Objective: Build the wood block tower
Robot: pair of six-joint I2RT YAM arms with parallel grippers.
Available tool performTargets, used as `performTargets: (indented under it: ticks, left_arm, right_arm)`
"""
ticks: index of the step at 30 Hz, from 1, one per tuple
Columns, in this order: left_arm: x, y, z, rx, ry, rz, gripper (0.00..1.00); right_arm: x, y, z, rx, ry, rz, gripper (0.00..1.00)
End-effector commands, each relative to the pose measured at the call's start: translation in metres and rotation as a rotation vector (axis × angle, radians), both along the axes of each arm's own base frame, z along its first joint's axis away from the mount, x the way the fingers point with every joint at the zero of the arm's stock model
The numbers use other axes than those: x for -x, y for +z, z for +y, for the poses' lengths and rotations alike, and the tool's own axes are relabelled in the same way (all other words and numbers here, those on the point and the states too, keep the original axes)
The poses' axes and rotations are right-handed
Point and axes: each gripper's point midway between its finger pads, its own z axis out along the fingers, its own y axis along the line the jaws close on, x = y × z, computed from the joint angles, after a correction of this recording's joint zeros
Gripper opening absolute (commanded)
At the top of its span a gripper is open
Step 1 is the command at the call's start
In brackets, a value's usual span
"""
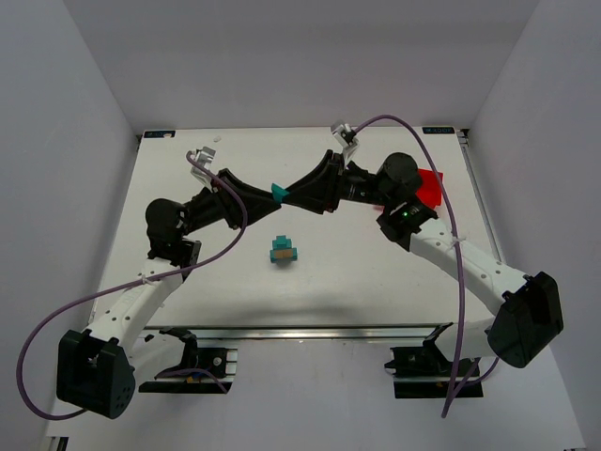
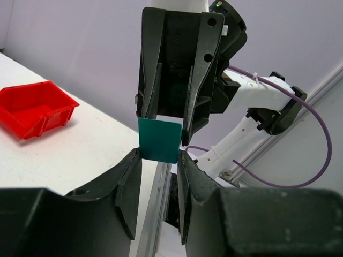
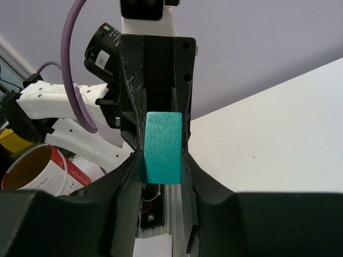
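While both arms meet in the air over the tabletop [image 1: 376, 282] middle, the left gripper [image 2: 159, 156] and right gripper [image 3: 162, 159] each clamp the same teal block [image 1: 278, 192] from opposite ends. Just nearward, the wood block tower [image 1: 283, 251], teal on top with tan low at the front, stands on bare white surface all round. A red bin [image 1: 429, 188] sits by the right edge.

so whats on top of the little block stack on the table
A teal block tops the wood block tower, tan showing lower at the front. From above, the layers beneath are partly covered, so their count can't be told.
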Motion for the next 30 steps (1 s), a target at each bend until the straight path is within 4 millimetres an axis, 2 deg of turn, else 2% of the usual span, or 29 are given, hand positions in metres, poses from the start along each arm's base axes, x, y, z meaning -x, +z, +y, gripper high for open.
performTargets:
  ticks: [1, 2, 3, 6, 9, 15, 17, 20, 24, 30]
  left_arm:
    - [0.006, 0.019, 0.003, 0.054, 0.025, -0.036, 0.27]
    - [0.007, 0.021, 0.004, 0.063, 0.026, -0.045, 0.32]
    - [0.007, 0.022, 0.004, 0.068, 0.026, -0.04, 0.44]
    - [0.006, 0.023, 0.005, 0.073, 0.034, -0.039, 0.53]
    - [0.005, 0.024, 0.005, 0.075, 0.037, -0.033, 0.55]
    - [0.007, 0.023, 0.004, 0.071, 0.025, -0.042, 0.48]
    - [0.009, 0.022, 0.004, 0.066, 0.019, -0.041, 0.55]
    - [0.009, 0.018, 0.004, 0.062, 0.02, -0.027, 0.67]
    - [0.009, 0.017, 0.004, 0.059, 0.016, -0.024, 0.74]
    - [0.006, 0.014, 0.004, 0.06, 0.029, -0.009, 0.76]
  right_arm:
    - [-0.001, -0.002, 0.002, -0.011, -0.018, -0.044, 0.0]
    - [-0.002, -0.004, 0.002, -0.01, -0.025, -0.04, 0.0]
    - [-0.002, -0.006, 0.002, -0.008, -0.028, -0.036, 0.0]
    - [0.0, -0.006, 0.003, -0.015, -0.018, -0.039, 0.0]
    - [0.004, -0.006, 0.003, -0.024, -0.002, -0.039, 0.0]
    - [0.0, -0.005, 0.002, -0.047, -0.048, -0.015, 0.0]
    - [-0.003, -0.006, 0.0, -0.065, -0.074, -0.006, 0.0]
    - [-0.004, 0.007, -0.004, -0.118, -0.096, -0.015, 0.0]
    - [-0.002, 0.016, -0.006, -0.16, -0.102, -0.023, 0.0]
    - [0.001, 0.033, -0.013, -0.242, -0.113, -0.057, 0.0]
